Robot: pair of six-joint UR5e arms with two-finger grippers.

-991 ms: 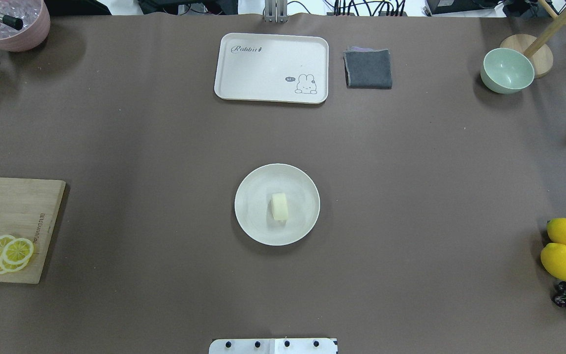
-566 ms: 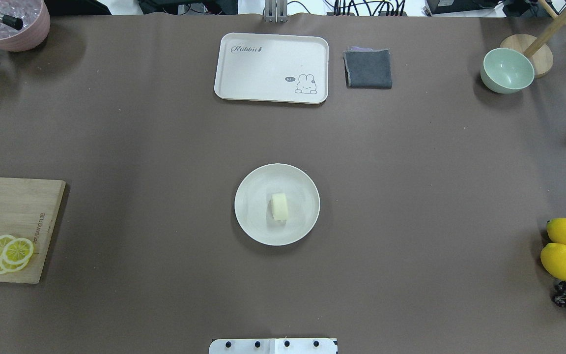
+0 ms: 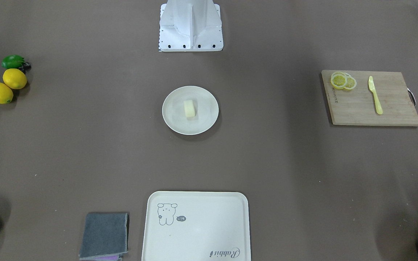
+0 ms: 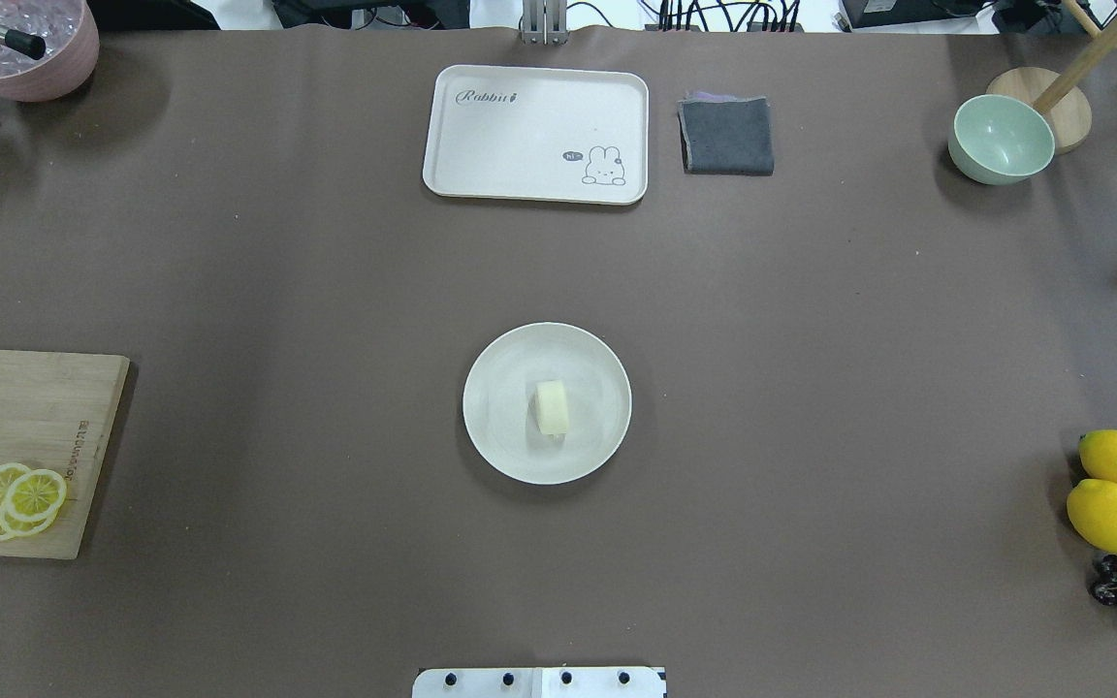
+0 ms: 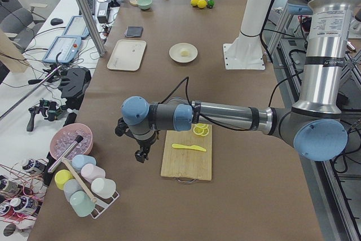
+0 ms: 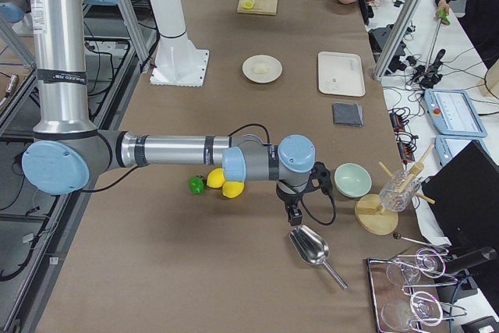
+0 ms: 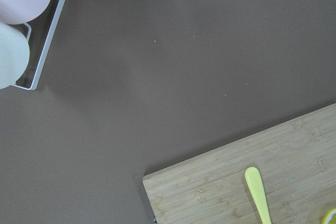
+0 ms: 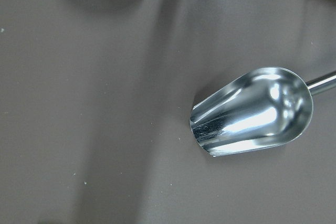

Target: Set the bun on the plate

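Already the pale cream rounded bun (image 4: 552, 407) rests mid-frame on the round off-white plate (image 4: 500, 431) (left gripper (image 5: 141, 154) and right gripper (image 6: 294, 216): open or closed, I cannot tell), so only a stray sweep might knock it off.

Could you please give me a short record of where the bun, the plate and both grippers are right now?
bun: lying on the plate, near its middle
plate: table centre, before the robot's base
left gripper: beside the cutting board, far from the plate; open or shut cannot tell
right gripper: near the metal scoop, far from the plate; cannot tell if open or shut
task: looks done
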